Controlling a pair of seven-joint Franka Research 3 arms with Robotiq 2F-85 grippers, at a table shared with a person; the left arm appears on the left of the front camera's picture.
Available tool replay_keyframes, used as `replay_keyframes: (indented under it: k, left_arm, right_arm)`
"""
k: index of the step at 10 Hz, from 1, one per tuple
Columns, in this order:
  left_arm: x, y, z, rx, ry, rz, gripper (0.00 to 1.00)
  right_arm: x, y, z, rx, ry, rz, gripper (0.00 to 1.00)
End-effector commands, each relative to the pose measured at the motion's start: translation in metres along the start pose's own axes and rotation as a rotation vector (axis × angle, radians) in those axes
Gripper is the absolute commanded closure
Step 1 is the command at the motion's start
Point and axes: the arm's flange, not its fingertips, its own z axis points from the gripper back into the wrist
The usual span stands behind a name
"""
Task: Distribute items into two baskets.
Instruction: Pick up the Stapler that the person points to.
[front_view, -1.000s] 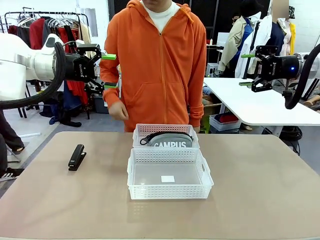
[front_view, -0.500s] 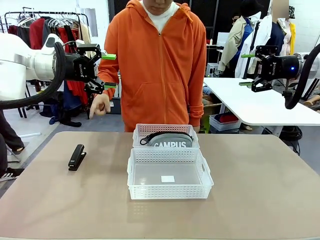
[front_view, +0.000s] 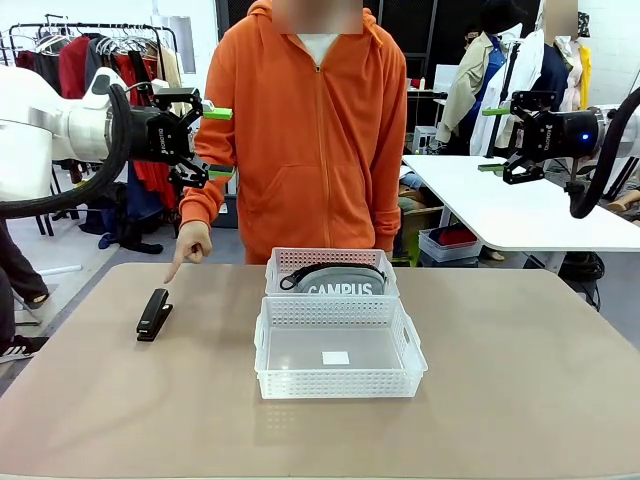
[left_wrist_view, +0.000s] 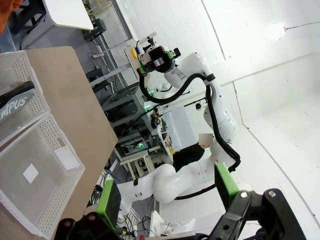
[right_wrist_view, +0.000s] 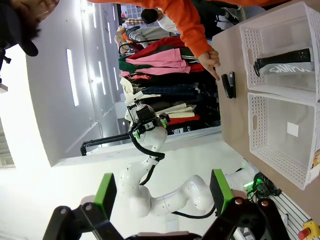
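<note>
Table (front_view: 520, 380), brown top, carries two lattice baskets at its middle, one directly behind the other and touching. The nearer basket (front_view: 340, 384), the larger, has a small white label (front_view: 336, 358) on its floor. The far basket (front_view: 282, 262) holds the grey pouch (front_view: 340, 281), which lies with its CAMPUS lettering towards the robot and its black strap along the top. The black stapler (front_view: 154, 314) lies on the bare table well to the left of the baskets, outside both. The person's hand (front_view: 190, 244) points an index finger down at the stapler's far end; contact cannot be confirmed. The person stands at the far edge behind the baskets. The left gripper (front_view: 219, 142) hangs high at the left, beside the person's arm, fingers apart with nothing between them. The right gripper (front_view: 493, 139) hangs high at the right, likewise spread and empty.
</note>
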Motion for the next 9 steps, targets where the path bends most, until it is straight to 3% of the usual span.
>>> replay_keyframes:
  k: [1, 9]
  left_arm:
    - [-0.0009, -0.0025, 0.0006, -0.003, 0.006, -0.006, 0.0]
    - [-0.0009, -0.0025, 0.0006, -0.003, 0.006, -0.006, 0.0]
  right_arm:
    - [0.0002, 0.002, 0.0009, 0.001, 0.0, 0.008, 0.0]
    - [0.0002, 0.002, 0.0009, 0.001, 0.0, 0.008, 0.0]
